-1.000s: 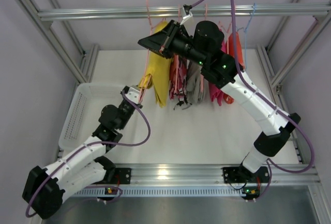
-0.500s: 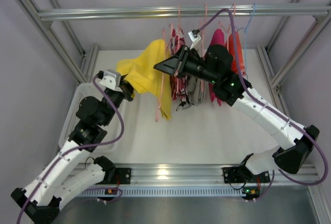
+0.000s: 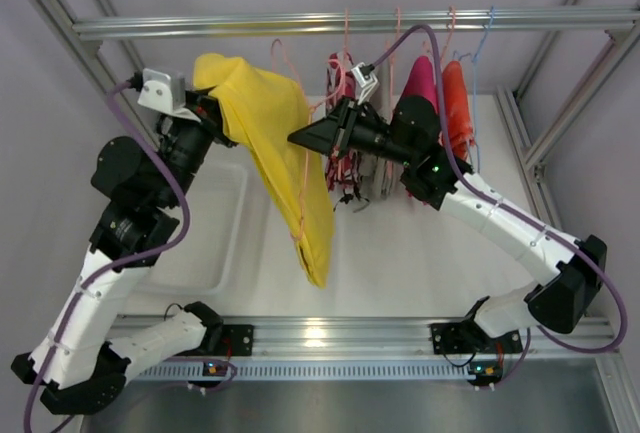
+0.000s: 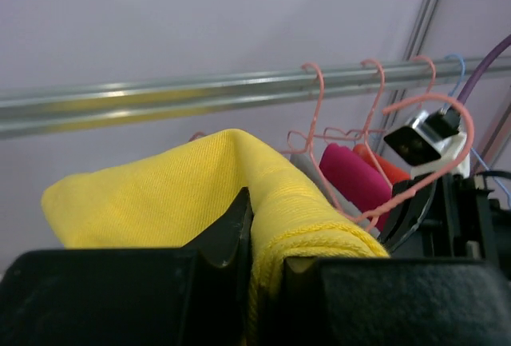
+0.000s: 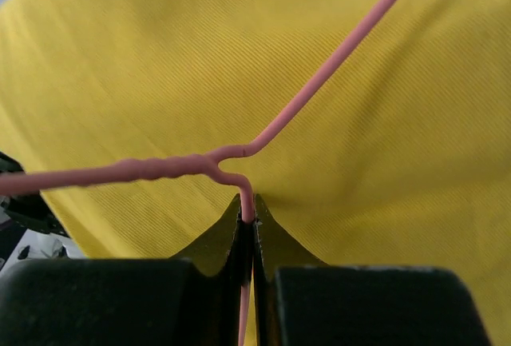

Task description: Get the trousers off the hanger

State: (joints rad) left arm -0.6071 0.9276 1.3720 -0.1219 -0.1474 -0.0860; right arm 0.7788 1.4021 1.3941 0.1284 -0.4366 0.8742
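The yellow trousers (image 3: pixel 285 168) hang in a long drape from my left gripper (image 3: pixel 207 113), which is shut on their upper fold, raised at the left near the rail (image 3: pixel 300 24). In the left wrist view the yellow cloth (image 4: pixel 160 194) is pinched between the fingers of the left gripper (image 4: pixel 267 262). My right gripper (image 3: pixel 300 139) is shut on the thin pink wire hanger (image 5: pixel 160 169), right against the yellow cloth (image 5: pixel 367 106); the wire (image 3: pixel 301 193) runs down across the drape. Patterned (image 3: pixel 345 168), grey (image 3: pixel 377 181), magenta (image 3: pixel 418 83) and orange (image 3: pixel 455 93) trousers hang on the rail.
A white basket (image 3: pixel 222 243) sits on the table at the left, under my left arm. Several pink hangers and one blue hanger (image 3: pixel 483 41) hook over the rail. Frame posts stand at both sides. A purple cable (image 3: pixel 420 38) loops above my right arm.
My left gripper has lifted the yellow trousers up and to the left, stretching them into a long drape. My right gripper has moved lower with the pink hanger.
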